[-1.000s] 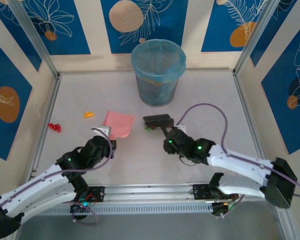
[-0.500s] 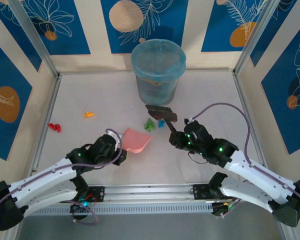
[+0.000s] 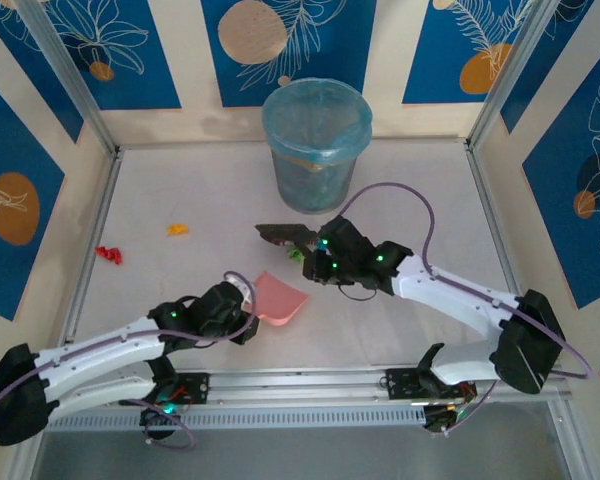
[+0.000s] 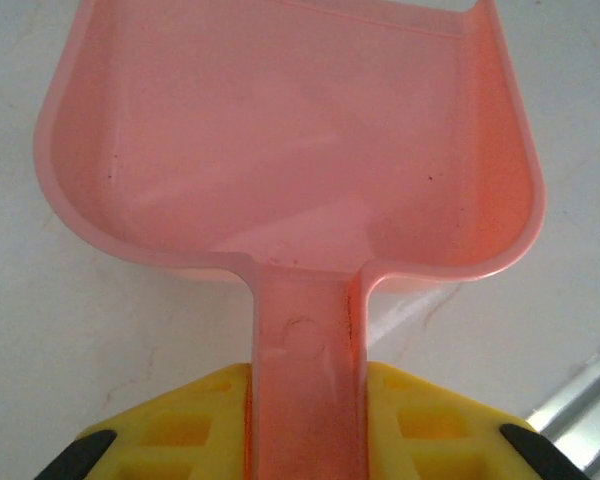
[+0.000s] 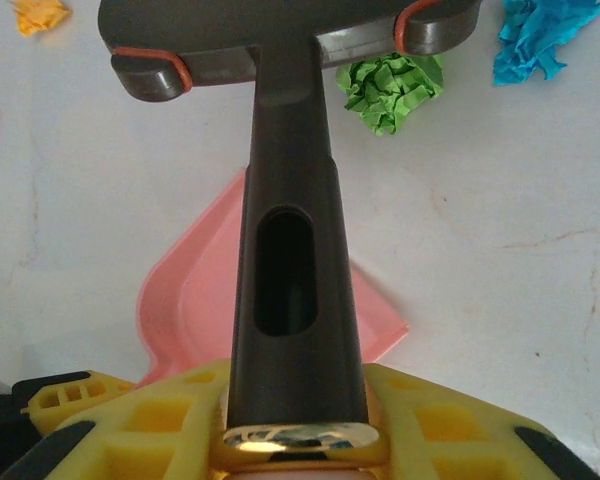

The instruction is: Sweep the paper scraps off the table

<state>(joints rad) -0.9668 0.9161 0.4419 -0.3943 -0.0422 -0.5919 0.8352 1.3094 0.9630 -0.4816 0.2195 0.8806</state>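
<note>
1. The table, pale and rail-edged, stands between blue-and-cream walls. A lined bin sits at its far centre.
2. The left gripper clamps narrowly on the handle of the pink dustpan, which lies near the table's front centre.
3. The right gripper clamps the handle of a dark brush, whose head is just beyond the dustpan.
4. The green scrap lies just beside the brush head, with the blue scrap near it. The orange scrap and red scraps lie well apart to the left.
</note>
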